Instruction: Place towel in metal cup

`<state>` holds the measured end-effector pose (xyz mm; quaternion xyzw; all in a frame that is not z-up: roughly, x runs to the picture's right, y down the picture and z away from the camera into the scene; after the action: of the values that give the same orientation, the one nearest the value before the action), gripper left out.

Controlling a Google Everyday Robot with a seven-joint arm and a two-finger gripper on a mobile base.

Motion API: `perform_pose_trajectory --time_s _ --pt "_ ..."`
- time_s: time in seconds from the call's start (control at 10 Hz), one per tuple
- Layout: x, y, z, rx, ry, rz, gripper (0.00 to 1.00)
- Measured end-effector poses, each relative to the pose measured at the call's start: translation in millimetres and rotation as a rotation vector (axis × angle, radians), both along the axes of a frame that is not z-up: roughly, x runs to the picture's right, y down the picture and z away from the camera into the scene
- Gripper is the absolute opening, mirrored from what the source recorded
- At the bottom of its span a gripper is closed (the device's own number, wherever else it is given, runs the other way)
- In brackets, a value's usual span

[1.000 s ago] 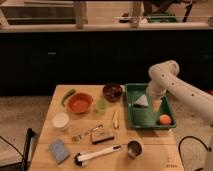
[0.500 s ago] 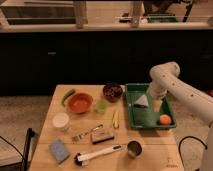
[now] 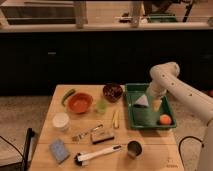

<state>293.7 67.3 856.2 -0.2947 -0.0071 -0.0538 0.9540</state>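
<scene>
A wooden surface [image 3: 165, 152] fills the lower part of the view, with dark cabinet fronts [image 3: 75, 60] and a pale counter edge behind it. The white robot arm [image 3: 172, 82] reaches in from the right and bends down over a green tray [image 3: 145, 120] at the surface's right rear.

Left of the tray stand a dark bowl [image 3: 112, 92], an orange bowl [image 3: 80, 102] and a green vegetable [image 3: 68, 96] by the left rear corner. A white cup [image 3: 61, 121], a small green cup [image 3: 101, 106] and a yellow piece [image 3: 116, 118] sit nearer the middle. Toward the front lie a white-handled brush [image 3: 97, 155], a blue sponge [image 3: 59, 150], a dark block [image 3: 102, 136] and a fork [image 3: 85, 134].

The end effector [image 3: 151, 99] hangs above the tray's rear half. The pale towel [image 3: 141, 101] lies in the tray just beside it, on the side toward the bowls; it is open and does not grip the towel. An orange fruit [image 3: 164, 119] rests in the tray's front right corner. The metal cup [image 3: 133, 148] stands outside the tray, near the front edge, well apart from the towel.
</scene>
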Motion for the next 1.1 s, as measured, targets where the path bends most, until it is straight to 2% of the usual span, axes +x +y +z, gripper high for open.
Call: perform_pose_trajectory --time_s 0.6,1.1 --pt "-16.8 -9.4 25.0 0.020 -0.084 -0.007 0.80" --pt "-19.4 -11.0 52.7 0.026 -0.114 0.009 0.80"
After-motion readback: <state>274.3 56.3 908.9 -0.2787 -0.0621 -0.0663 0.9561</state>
